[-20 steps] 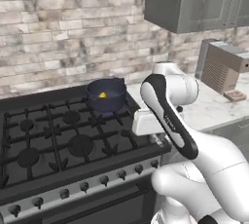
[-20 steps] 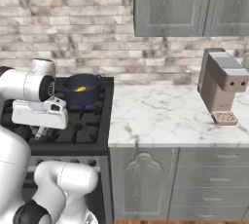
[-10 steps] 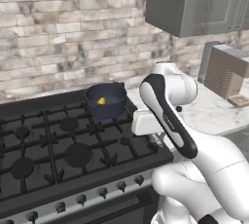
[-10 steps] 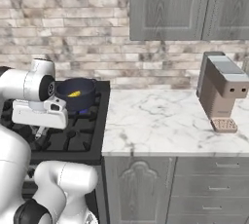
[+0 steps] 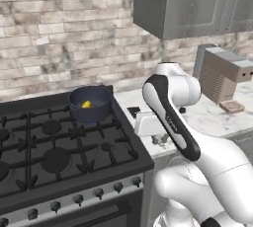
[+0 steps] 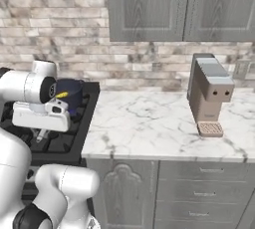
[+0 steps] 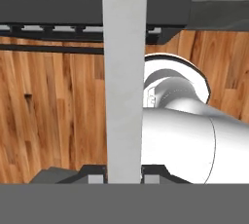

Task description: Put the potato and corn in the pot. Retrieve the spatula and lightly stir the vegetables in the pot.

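The dark blue-grey pot (image 5: 90,103) (image 6: 69,93) stands on the stove's back right burner. The yellow corn (image 5: 86,104) (image 6: 62,94) lies inside it. The potato is hidden from view. My gripper (image 5: 160,140) (image 6: 42,134) (image 7: 124,174) hangs at the stove's front right corner, pointing down, in front of and to the right of the pot. It is shut on the spatula (image 7: 124,72), whose flat grey handle runs straight up from between the fingers in the hand view. The blade shows just left of the gripper in the left base view.
The black gas stove (image 5: 49,147) sits left of a marble counter (image 6: 149,118). A brown coffee machine (image 5: 225,75) (image 6: 209,93) stands on that counter at the right. Grey wall cabinets (image 6: 174,4) hang above. A wood floor (image 7: 48,121) lies below the hand.
The base has driven to the right, so stove and pot slid left in both base views and more counter shows. The arm holds its pose, and the grip on the spatula is unchanged.
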Available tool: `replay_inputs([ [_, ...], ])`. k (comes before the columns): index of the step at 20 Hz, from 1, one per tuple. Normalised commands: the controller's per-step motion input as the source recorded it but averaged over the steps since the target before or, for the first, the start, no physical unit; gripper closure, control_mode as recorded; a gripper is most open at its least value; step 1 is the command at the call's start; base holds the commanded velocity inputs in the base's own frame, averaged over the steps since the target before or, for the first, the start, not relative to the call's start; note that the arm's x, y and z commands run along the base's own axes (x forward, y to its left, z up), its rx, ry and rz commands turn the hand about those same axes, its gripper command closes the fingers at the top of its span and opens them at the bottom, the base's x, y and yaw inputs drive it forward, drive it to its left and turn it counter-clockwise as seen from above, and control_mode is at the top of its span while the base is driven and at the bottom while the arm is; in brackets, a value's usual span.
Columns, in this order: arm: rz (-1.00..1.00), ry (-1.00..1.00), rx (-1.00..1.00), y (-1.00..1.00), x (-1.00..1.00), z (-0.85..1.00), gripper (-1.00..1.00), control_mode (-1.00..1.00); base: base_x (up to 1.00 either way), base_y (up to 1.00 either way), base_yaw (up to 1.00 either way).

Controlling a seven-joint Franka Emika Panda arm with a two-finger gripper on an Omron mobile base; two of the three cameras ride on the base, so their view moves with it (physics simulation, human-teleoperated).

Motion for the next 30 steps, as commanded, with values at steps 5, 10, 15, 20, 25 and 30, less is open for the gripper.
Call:
replay_inputs([
  [5,0.0,0.0,0.0,0.0,0.0,0.0,1.0,1.0,0.71,-0.01,0.11],
  [10,0.0,0.0,0.0,0.0,0.0,0.0,1.0,1.0,0.6,0.01,0.06],
  [15,0.0,0.0,0.0,0.0,0.0,0.0,1.0,1.0,0.0,0.0,0.0],
  [20,0.0,0.04,-0.06,0.01,0.0,0.14,1.0,-1.0,0.0,0.0,0.0],
  [25,0.12,0.08,-0.37,0.29,0.16,0.95,1.0,-1.0,0.0,0.0,0.0],
  [30,0.21,0.07,-0.35,0.08,0.91,0.73,1.0,-1.0,0.0,0.0,0.0],
])
